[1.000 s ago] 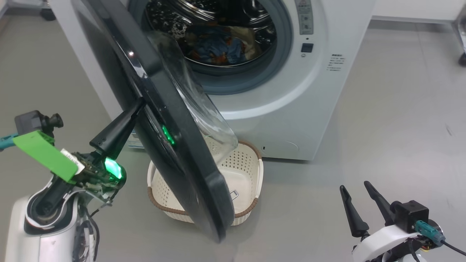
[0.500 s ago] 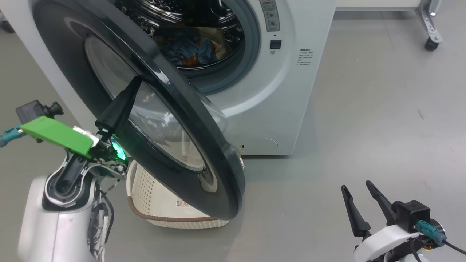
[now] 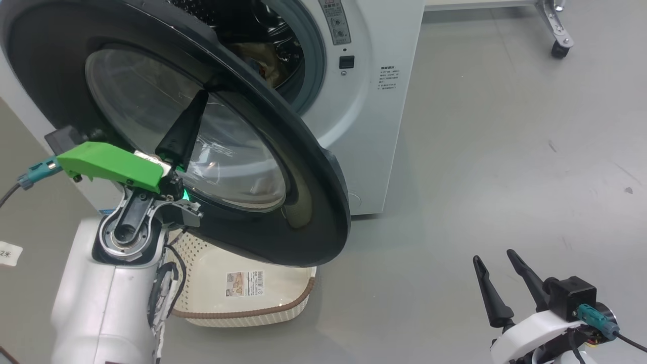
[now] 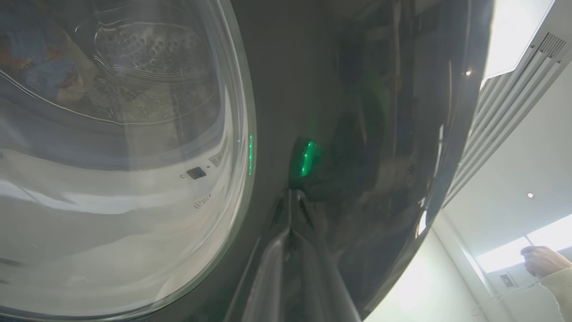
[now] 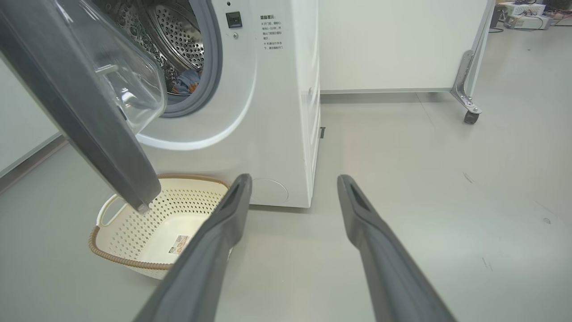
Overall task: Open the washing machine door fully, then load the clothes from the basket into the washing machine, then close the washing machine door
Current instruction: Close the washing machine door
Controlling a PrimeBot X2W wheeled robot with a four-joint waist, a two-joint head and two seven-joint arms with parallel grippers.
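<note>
DOOR ON THE SWING: The washing machine door [image 3: 242, 167], edge-on to my head camera a second ago, now shows its glossy outer face across the left half of the frame, carried round toward the washing machine [image 3: 364, 126]. My head view has shifted too, so part of that turn may be the camera's.

My left hand [image 3: 197, 103], fingers pressed together and holding nothing, rests its tips against the black ring just beside the glass. In the left wrist view they meet their own reflection. My right hand [image 3: 493, 256] hangs at lower right, fingers spread wide and empty, well apart from the machine.

In the right wrist view the door is ajar, its clear bowl standing off from the grey gasket [image 5: 213, 58]. I judge the closing step underway but unfinished, with more push needed before the latch.

The basket [image 3: 237, 313], on the floor beneath the door's lower edge, holds nothing but the label sticker [image 3: 245, 283] on its floor. The clothes [image 5: 187, 81], blue and cream, lie inside the drum [image 5: 174, 40] at the upper left of that view.
</note>
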